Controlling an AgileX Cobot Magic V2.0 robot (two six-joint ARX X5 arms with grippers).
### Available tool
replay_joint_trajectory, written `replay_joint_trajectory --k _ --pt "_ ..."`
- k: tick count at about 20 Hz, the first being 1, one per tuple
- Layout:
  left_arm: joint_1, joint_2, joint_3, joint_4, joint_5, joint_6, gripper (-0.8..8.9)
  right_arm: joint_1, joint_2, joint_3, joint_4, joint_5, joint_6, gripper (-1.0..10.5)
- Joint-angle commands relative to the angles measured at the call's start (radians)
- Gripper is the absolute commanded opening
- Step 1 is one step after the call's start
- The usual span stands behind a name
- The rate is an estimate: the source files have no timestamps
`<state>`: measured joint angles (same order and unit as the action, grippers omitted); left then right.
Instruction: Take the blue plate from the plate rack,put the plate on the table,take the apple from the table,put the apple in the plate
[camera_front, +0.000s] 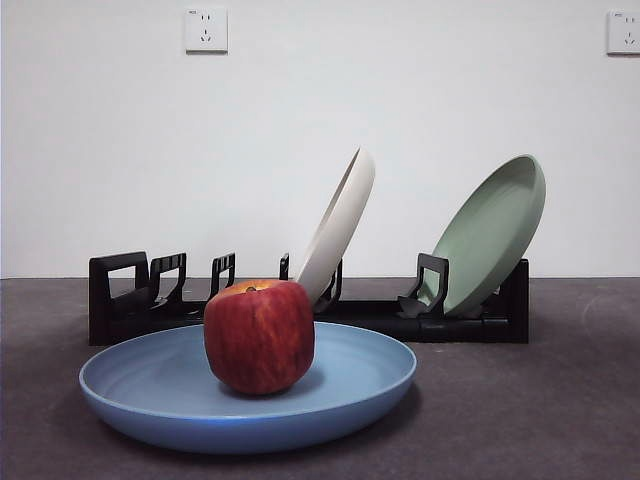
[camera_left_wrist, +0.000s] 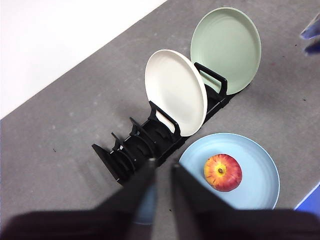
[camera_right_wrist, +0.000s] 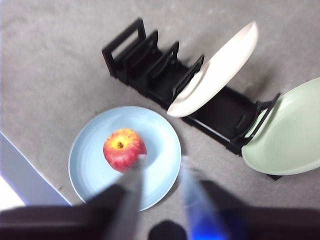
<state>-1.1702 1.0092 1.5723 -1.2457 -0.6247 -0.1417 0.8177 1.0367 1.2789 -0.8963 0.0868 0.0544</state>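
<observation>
The dark red apple (camera_front: 259, 336) rests upright in the middle of the blue plate (camera_front: 150, 400), which lies flat on the grey table (camera_front: 540, 400) in front of the black plate rack (camera_front: 120, 300). Neither gripper appears in the front view. Seen from the left wrist, my left gripper (camera_left_wrist: 162, 166) hangs high over the rack's (camera_left_wrist: 135, 145) near end, jaws shut and empty, beside the apple (camera_left_wrist: 223, 172). My right gripper (camera_right_wrist: 162, 161), blurred, hovers open above the plate's (camera_right_wrist: 160, 145) rim, just off the apple (camera_right_wrist: 124, 148), with nothing held.
A cream-white plate (camera_front: 340, 225) leans in the rack's middle slots. At the rack's right end leans a sage-green plate (camera_front: 490, 235). The left slots hold nothing. A table edge (camera_right_wrist: 25, 175) runs close to the blue plate on the side away from the rack.
</observation>
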Motion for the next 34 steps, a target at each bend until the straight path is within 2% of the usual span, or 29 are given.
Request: replay_joint_trajectory --k 1,5,9,13,15,18,34 --pt "-0.006 -0.024 -0.049 0.031 -0.003 0.012 -0.08 0.0 -0.036 -0.023 0.005 0.002 -0.009 -0.1" --pt "-0.025 -0.15 -0.279 0.248 -0.003 0.01 -0.08 0.002 -0.134 -0.112 0.098 0.002 -0.007 -0.1" --pt "-0.039 -0.306 -0.591 0.564 -0.018 0.008 -0.08 0.002 -0.275 -0.319 0.259 0.004 0.029 -0.1" --pt "-0.04 -0.373 -0.854 0.807 -0.053 0.007 -0.08 0.004 -0.419 -0.566 0.416 0.086 0.08 -0.1" --pt "-0.04 -0.373 -0.927 0.882 -0.052 0.006 -0.08 0.003 -0.48 -0.668 0.48 0.111 0.094 -0.1" --pt "-0.041 -0.352 -0.95 0.913 -0.042 0.006 -0.05 0.003 -0.507 -0.71 0.454 0.111 0.107 -0.1" --pt "-0.03 -0.378 -0.95 0.834 -0.058 0.011 -0.03 0.002 -0.508 -0.71 0.405 0.103 0.116 -0.1"
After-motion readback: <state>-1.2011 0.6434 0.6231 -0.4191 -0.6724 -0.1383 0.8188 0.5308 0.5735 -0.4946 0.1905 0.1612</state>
